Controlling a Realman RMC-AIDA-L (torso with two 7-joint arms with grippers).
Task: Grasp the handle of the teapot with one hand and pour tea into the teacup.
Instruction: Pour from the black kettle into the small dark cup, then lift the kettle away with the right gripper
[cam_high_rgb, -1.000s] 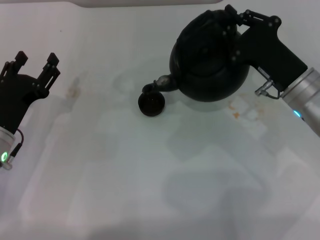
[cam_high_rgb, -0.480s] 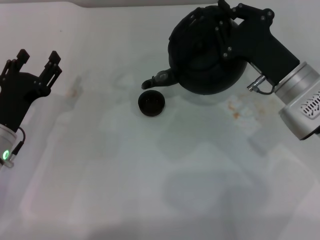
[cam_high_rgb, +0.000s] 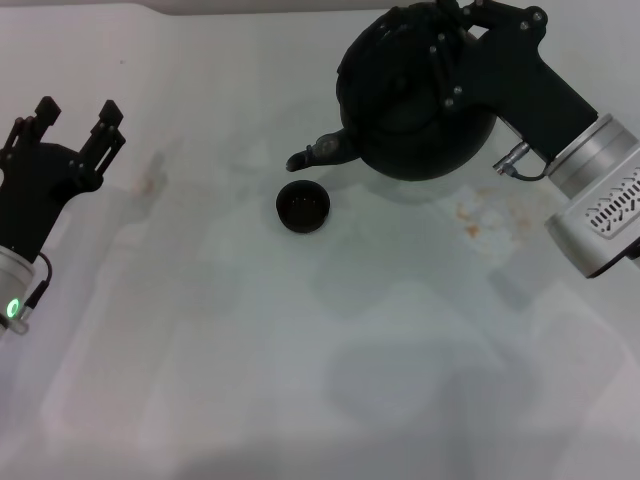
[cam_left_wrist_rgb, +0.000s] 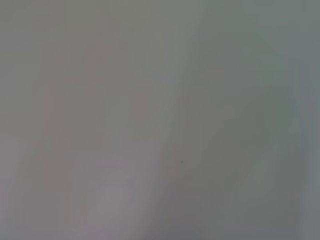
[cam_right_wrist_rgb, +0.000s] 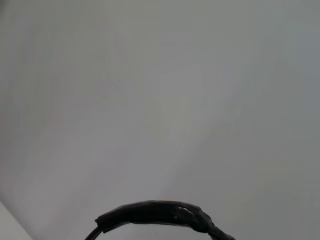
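Observation:
The round black teapot (cam_high_rgb: 405, 105) hangs above the white table at the back right, its spout (cam_high_rgb: 318, 154) pointing left and slightly down, just behind the teacup. My right gripper (cam_high_rgb: 450, 30) is shut on the handle at the pot's top; the handle (cam_right_wrist_rgb: 160, 212) shows as a black wrapped arch in the right wrist view. The tiny black teacup (cam_high_rgb: 303, 206) stands on the table below and in front of the spout tip. My left gripper (cam_high_rgb: 72, 125) is parked open at the far left, away from both.
Brownish stains (cam_high_rgb: 480, 222) mark the table (cam_high_rgb: 300, 360) to the right of the teacup, and a faint one (cam_high_rgb: 152, 182) lies near the left gripper. The left wrist view shows only plain grey surface.
The right arm has turned the teapot slightly but otherwise hardly moved it; the spout tip is still just above and behind the teacup. The left arm has not moved.

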